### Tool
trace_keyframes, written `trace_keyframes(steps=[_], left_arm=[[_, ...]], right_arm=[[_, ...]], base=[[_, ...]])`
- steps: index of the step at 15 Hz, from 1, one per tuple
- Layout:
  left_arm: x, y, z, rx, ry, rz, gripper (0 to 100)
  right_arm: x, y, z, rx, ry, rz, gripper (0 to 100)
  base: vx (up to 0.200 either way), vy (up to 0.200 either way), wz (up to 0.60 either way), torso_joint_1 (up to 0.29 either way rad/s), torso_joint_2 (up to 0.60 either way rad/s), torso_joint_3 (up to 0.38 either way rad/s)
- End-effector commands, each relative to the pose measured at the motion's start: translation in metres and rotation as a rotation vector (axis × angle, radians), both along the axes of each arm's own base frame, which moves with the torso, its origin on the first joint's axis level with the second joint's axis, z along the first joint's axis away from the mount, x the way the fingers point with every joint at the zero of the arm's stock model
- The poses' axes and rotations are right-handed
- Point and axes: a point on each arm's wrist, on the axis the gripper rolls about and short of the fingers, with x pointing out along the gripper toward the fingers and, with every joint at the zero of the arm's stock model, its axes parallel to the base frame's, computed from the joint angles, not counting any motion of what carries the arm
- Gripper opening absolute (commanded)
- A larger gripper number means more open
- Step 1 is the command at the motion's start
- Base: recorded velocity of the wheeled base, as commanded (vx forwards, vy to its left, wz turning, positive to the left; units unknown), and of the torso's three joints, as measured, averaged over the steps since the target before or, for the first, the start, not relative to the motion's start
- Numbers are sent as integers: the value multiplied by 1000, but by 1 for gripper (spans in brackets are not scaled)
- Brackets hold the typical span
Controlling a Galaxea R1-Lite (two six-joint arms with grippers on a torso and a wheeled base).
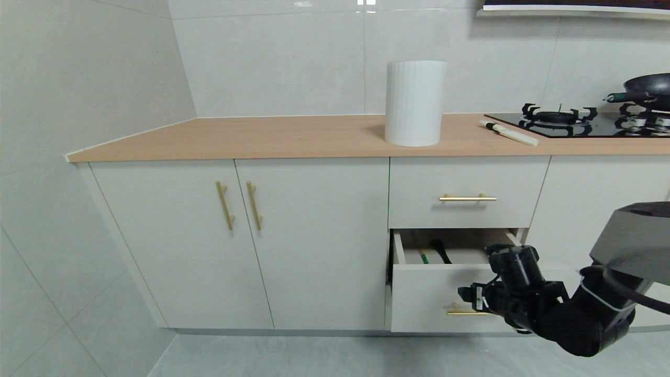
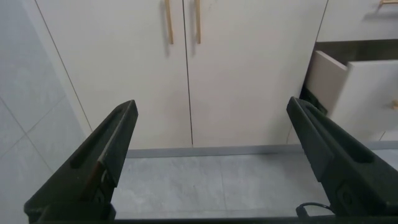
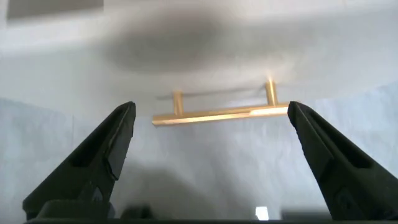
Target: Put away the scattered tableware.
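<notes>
A cream-handled utensil [image 1: 509, 133] lies on the wooden countertop [image 1: 293, 137], between a white ribbed canister [image 1: 415, 103] and the stove. Below it the lower drawer [image 1: 445, 293] stands pulled out, with a dark utensil [image 1: 440, 251] and a green-tipped one [image 1: 423, 256] inside. My right gripper [image 1: 473, 299] is low in front of the drawer's front panel, open, at the gold handle [image 1: 463, 312]. In the right wrist view the gold handle [image 3: 221, 113] lies between the spread fingers of the right gripper [image 3: 210, 124], slightly beyond them. My left gripper [image 2: 211, 106] is open and holds nothing, facing the cabinet doors [image 2: 186, 62] near the floor.
A black gas stove [image 1: 576, 123] with a pan [image 1: 649, 86] sits at the counter's right end. A shut upper drawer [image 1: 466, 191] is above the open one. Double cabinet doors [image 1: 241, 235] are to the left. The open drawer's side [image 2: 348, 81] sticks out over grey floor tiles [image 2: 205, 186].
</notes>
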Motion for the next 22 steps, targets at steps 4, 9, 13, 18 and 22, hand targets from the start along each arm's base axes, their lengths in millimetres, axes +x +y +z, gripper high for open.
trace_keyframes(steps=[4,9,13,18,22], left_arm=[[0,0,0,0,1,0,100],[0,0,0,0,1,0,100],[0,0,0,0,1,0,100],[0,0,0,0,1,0,100],[0,0,0,0,1,0,100]], right_arm=[[47,-20,-43,-52,-97,24,100],[86,-26,-41,-28,-196,20,100],[110,-32,-49,-20,-243,-8,100],[135,-43,-58,21,-292,-66,100],[149,-50,-57,73,-318,-114,100]], base=[[0,0,0,0,0,0],[0,0,0,0,0,0],[0,0,0,0,0,0],[0,0,0,0,0,0],[0,0,0,0,0,0]])
